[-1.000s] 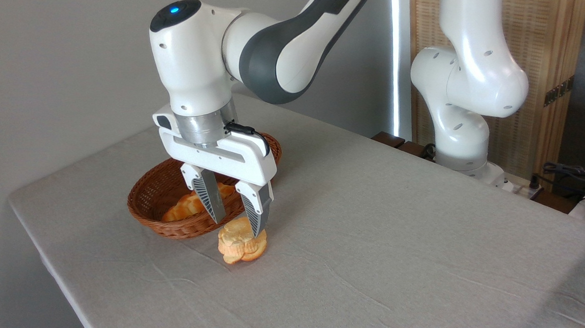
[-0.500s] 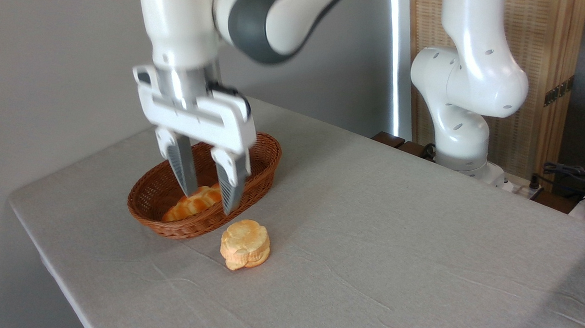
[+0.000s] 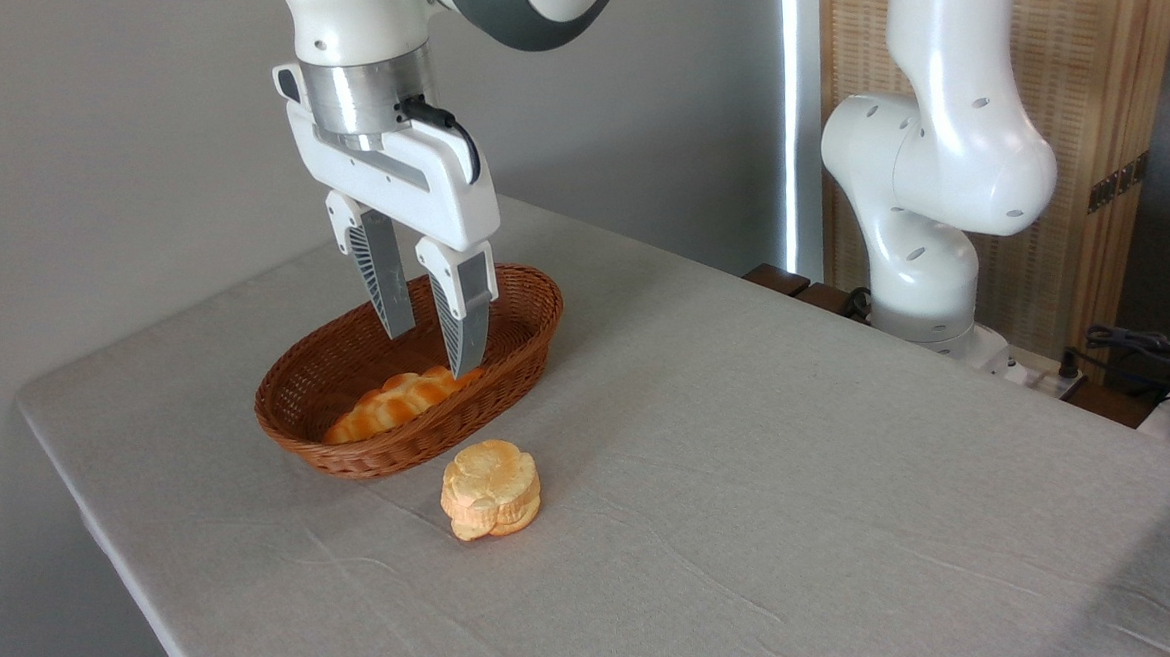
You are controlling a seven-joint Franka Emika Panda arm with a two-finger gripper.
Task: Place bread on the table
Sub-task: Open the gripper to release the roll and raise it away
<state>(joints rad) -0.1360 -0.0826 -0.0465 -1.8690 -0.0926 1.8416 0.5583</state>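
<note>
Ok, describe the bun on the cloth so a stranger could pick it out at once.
Start at the brown wicker basket on the grey table. Just in front of it, on the cloth, sits the bread. It is small, round and pale, with a flower-lobed top, unlike the orange braided loaf inside the basket.

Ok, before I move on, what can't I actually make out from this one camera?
- Braided loaf: its lower part is hidden by the near wall of the basket.
- Bread: its underside and far side face away, so its seating on the table is unconfirmed.
- Arm above the end effector: cut off by the top edge.
- Table's near and right parts: cut off by the frame edges.
</note>
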